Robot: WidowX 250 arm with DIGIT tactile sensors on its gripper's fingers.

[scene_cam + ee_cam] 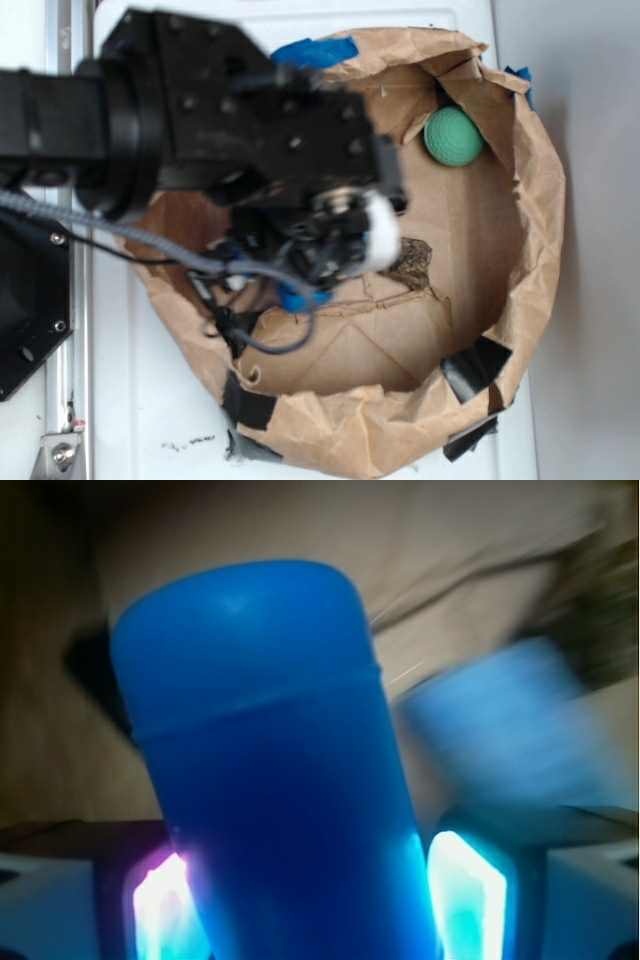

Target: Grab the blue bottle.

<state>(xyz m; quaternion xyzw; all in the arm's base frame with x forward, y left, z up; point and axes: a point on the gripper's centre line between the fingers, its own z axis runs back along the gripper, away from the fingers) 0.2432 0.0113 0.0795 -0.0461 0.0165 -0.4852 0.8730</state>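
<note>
The blue bottle (270, 780) fills the middle of the wrist view, its rounded end pointing away from the camera. My gripper (315, 900) is shut on its body, with one glowing finger (160, 910) against its left side and the other finger (468, 900) at its right side. The bottle looks sharp while the brown paper behind it is smeared. In the exterior view the black arm covers most of the bottle. Only a small blue piece of the bottle (298, 297) shows under the gripper (305, 285), above the floor of the paper bag.
A torn brown paper bag (540, 250) forms a walled basin around the scene. A green ball (453, 136) lies at its far right corner. A blurred pale-blue sponge (490, 730) sits to the bottle's right. Blue tape (315, 50) and black tape (475, 365) patch the rim.
</note>
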